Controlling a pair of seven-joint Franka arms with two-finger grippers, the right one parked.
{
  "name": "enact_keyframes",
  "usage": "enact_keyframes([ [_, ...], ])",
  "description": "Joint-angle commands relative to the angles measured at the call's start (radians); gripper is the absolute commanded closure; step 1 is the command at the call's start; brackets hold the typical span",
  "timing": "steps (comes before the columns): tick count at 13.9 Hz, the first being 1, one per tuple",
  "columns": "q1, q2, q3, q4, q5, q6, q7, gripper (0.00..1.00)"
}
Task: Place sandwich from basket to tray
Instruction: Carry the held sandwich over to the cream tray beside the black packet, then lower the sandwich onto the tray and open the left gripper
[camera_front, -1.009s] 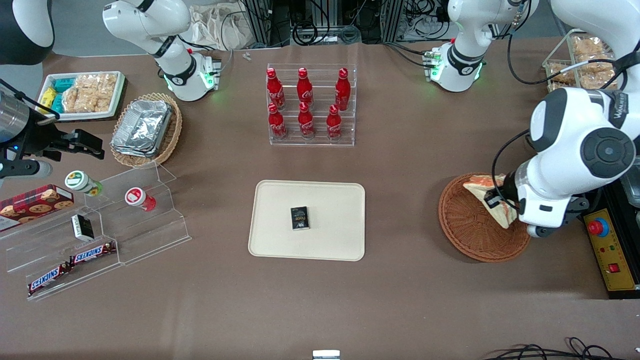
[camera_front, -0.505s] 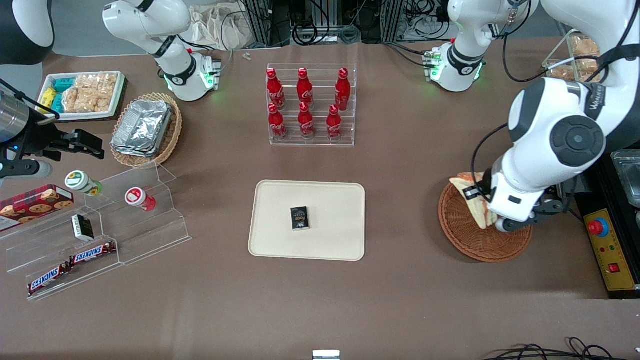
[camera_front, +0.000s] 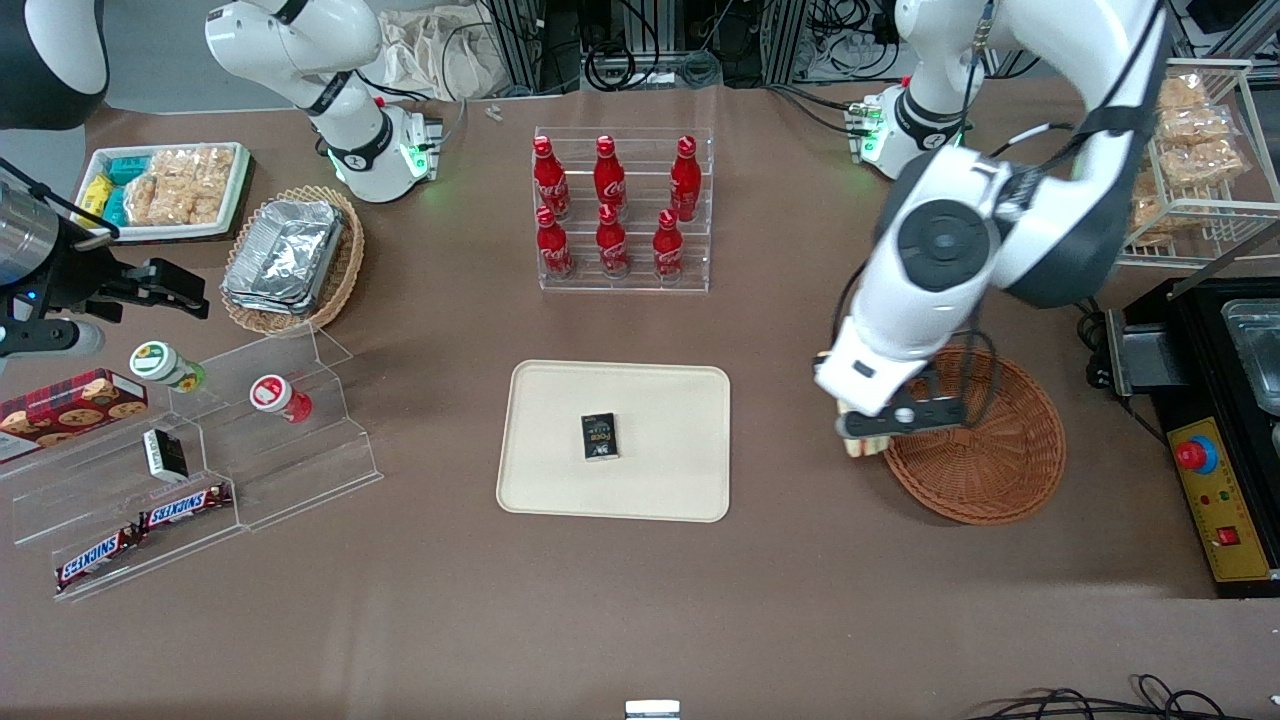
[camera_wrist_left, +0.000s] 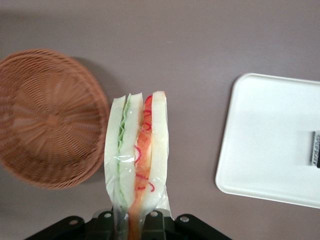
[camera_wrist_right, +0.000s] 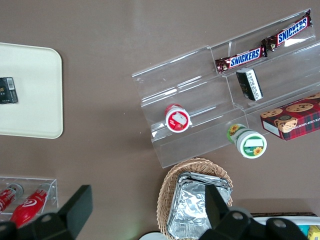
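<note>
The sandwich (camera_wrist_left: 137, 150), a wrapped white wedge with orange-red and pale green layers, hangs above the brown table between the basket and the tray. My left gripper (camera_wrist_left: 132, 226) is shut on its narrow end. In the front view the gripper (camera_front: 880, 427) is over the basket's rim on the tray's side, and only a pale corner of the sandwich (camera_front: 860, 447) shows under it. The reddish-brown wicker basket (camera_front: 1000, 450) (camera_wrist_left: 47, 117) holds nothing. A small black box (camera_front: 600, 436) lies on the cream tray (camera_front: 670, 420) (camera_wrist_left: 272, 140).
A clear rack of red cola bottles (camera_front: 620, 215) stands farther from the front camera than the tray. Toward the parked arm's end are an acrylic snack stand (camera_front: 200, 450) and a pale basket of foil containers (camera_front: 290, 255). A control box with a red button (camera_front: 1215, 500) lies beside the basket.
The gripper has lifted the sandwich out of the basket and carried it toward the tray. The basket is now bare.
</note>
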Motion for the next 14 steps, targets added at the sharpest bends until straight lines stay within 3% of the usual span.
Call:
enact_keyframes([
  [1,-0.054,0.118,0.003,0.116,0.038,0.025,-0.008,0.86],
  [2,-0.077,0.157,0.003,0.143,0.038,0.060,-0.006,0.92],
  [4,-0.117,0.217,0.005,0.174,0.039,0.101,-0.006,0.94],
  [6,-0.144,0.263,0.005,0.182,0.041,0.150,0.017,0.94],
  [10,-0.209,0.377,0.006,0.180,0.114,0.241,0.040,0.93],
  [14,-0.211,0.457,0.006,0.177,0.120,0.287,0.046,0.89],
])
